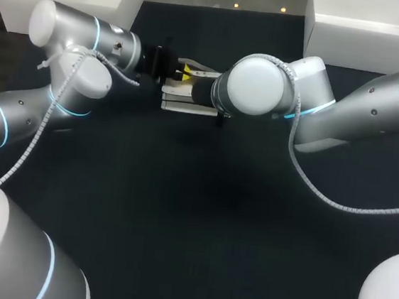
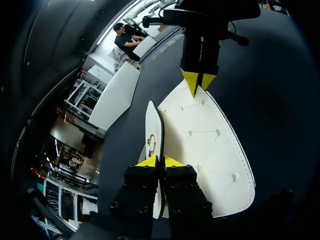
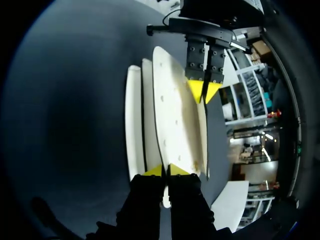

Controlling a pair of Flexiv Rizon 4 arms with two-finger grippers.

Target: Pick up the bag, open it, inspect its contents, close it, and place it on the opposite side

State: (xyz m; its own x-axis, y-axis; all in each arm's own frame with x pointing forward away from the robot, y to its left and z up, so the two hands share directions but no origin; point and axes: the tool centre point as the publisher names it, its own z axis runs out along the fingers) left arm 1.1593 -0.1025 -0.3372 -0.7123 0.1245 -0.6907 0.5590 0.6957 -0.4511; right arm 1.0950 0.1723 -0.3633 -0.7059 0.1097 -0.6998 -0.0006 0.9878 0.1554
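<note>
Upper centre, the white quilted bag (image 1: 179, 103) lay lengthwise between left gripper (image 2: 160, 162) and right gripper (image 3: 165, 170), each pinching an opposite end.

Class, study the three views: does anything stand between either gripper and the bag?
Nothing visible does. The left gripper and the right gripper each pinch an edge of the bag between their fingers.

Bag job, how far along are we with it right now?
Grasping looks done: the left fingers are shut on the clasp panel of the white bag, the right fingers on its quilted panel. Opening is in hand: the panels stand slightly apart. Inspecting, closing and placing it on the opposite side remain.
</note>
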